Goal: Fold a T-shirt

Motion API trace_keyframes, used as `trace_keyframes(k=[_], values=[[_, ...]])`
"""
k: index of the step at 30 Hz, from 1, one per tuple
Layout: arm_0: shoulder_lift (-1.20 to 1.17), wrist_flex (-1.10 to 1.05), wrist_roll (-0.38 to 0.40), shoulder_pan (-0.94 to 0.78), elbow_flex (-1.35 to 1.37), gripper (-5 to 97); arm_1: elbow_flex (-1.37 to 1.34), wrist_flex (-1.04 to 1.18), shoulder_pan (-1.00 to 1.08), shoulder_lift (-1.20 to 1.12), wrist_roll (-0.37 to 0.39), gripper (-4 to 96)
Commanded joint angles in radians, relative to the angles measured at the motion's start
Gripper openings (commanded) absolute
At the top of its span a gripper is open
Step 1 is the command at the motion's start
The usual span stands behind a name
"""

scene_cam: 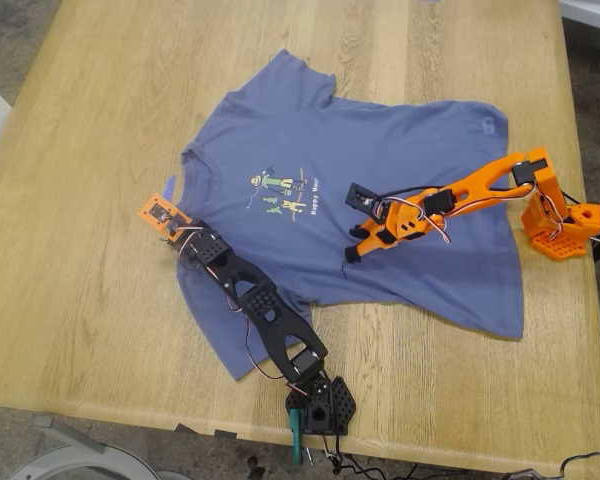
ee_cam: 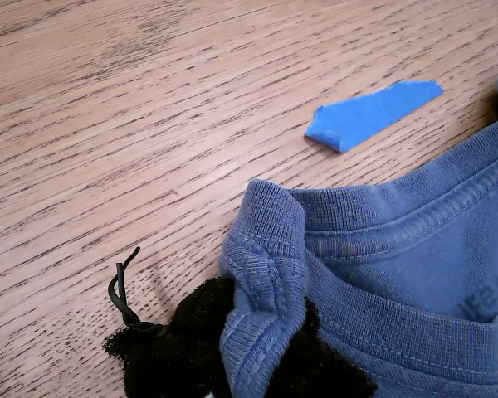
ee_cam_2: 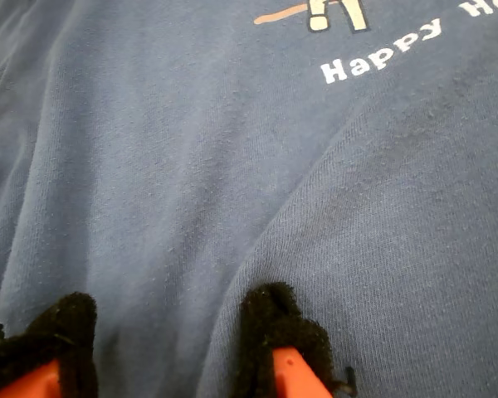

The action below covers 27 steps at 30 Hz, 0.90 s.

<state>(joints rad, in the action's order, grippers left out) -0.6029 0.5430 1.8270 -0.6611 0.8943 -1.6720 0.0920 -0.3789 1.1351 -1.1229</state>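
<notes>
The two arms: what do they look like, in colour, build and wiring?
One arm is black printed plastic with lattice cut-outs and thin red and white wires; my first gripper has an orange jaw. The other arm is orange with black servo blocks and similar wires, on an orange base. Both grippers carry black fuzzy pads.

One arm (scene_cam: 265, 310) is black plastic, the other (scene_cam: 460, 195) orange, both with thin trailing wires and black-padded jaws.
</notes>
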Motion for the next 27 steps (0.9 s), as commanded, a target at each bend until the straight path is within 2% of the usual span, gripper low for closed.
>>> trace_keyframes(k=[1,6,12,27], values=[[-0.005,0.02,0.026,0.106,0.018,0,-0.006,-0.003,-0.08,-0.011,0.008,27.0],[-0.012,0.02,0.026,0.121,0.032,0,0.008,0.021,-0.089,-0.055,0.008,23.6],[-0.055,0.02,0.028,0.135,0.086,0,0.144,0.127,-0.109,-0.155,-0.008,18.5],[-0.176,0.015,0.029,0.147,0.207,0,0.275,0.407,-0.121,-0.232,-0.028,20.6]])
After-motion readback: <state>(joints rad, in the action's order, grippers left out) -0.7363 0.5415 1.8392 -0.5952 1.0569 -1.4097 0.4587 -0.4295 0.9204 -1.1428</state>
